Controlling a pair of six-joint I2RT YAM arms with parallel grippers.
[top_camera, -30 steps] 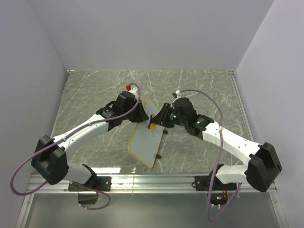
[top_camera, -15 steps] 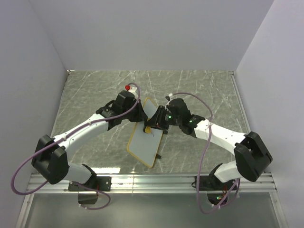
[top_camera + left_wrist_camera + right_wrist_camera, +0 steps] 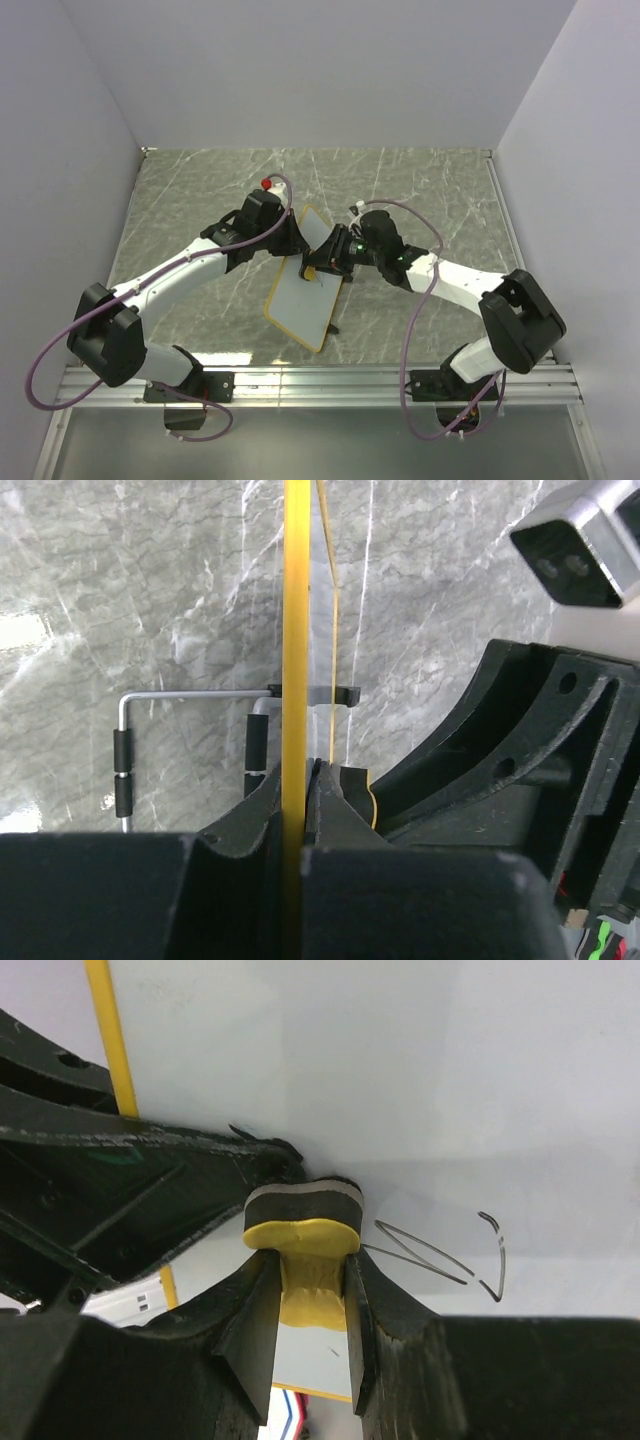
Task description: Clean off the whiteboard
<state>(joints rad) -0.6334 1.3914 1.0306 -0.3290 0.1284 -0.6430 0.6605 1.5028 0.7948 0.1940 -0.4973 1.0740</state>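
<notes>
On the marble counter [image 3: 200, 200], midway between its left and right edges, the whiteboard [image 3: 297, 300] stands tilted. The left gripper [image 3: 297, 778] is clamped on its left edge. The right gripper [image 3: 305, 1285] pinches a yellow eraser [image 3: 303, 1232] against its face, beside a scribble [image 3: 440, 1255].

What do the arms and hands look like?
The left arm and right arm have white links, black joints and purple cables. The left hand and right hand are black. A red knob tops the left wrist; green lights dot the right.
</notes>
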